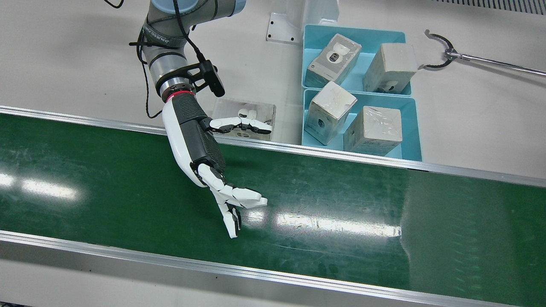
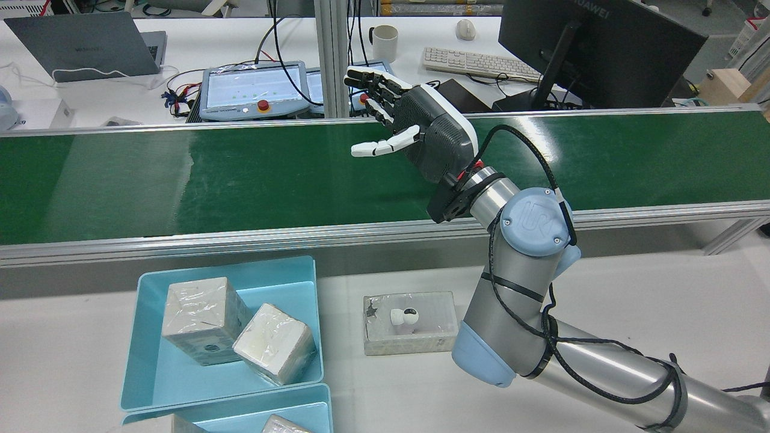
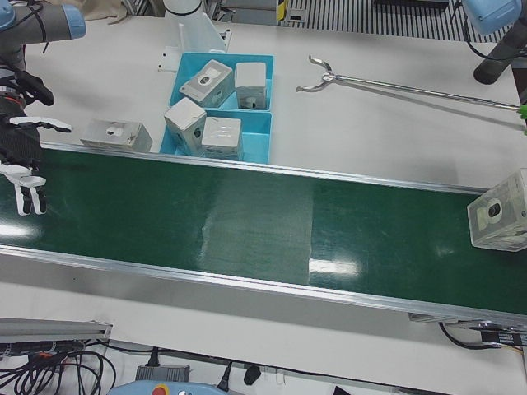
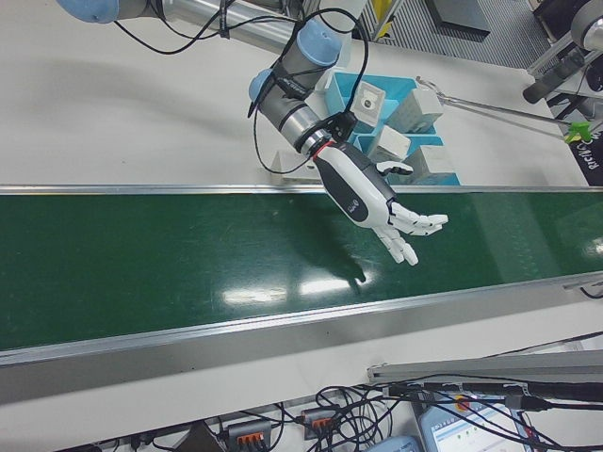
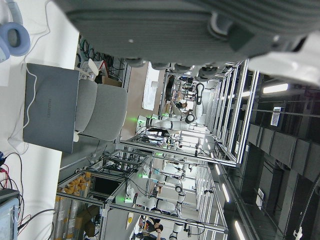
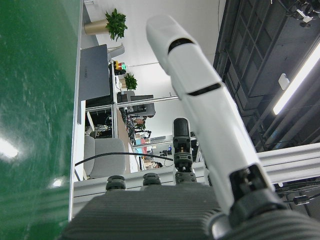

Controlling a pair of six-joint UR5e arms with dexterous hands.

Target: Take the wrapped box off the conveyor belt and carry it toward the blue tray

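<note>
- Front view shows the right hand [image 1: 200, 157] above the conveyor belt [image 1: 341, 200], fingers [image 1: 245, 197] spread, holding nothing.
- Left-front view shows a wrapped box [image 3: 499, 220] far along the belt, well apart from the blue tray [image 3: 255, 148].
- Left hand is open, holding nothing.

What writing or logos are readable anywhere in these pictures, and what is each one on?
"HUAWEI": back of the black monitor.
"HUAWEI": lid of the grey laptop.
"UR" logo: light-blue joint cap on the right arm.
Lettering on the arm's wrist band: too small to read.
Wrapped boxes: no readable text.
</note>
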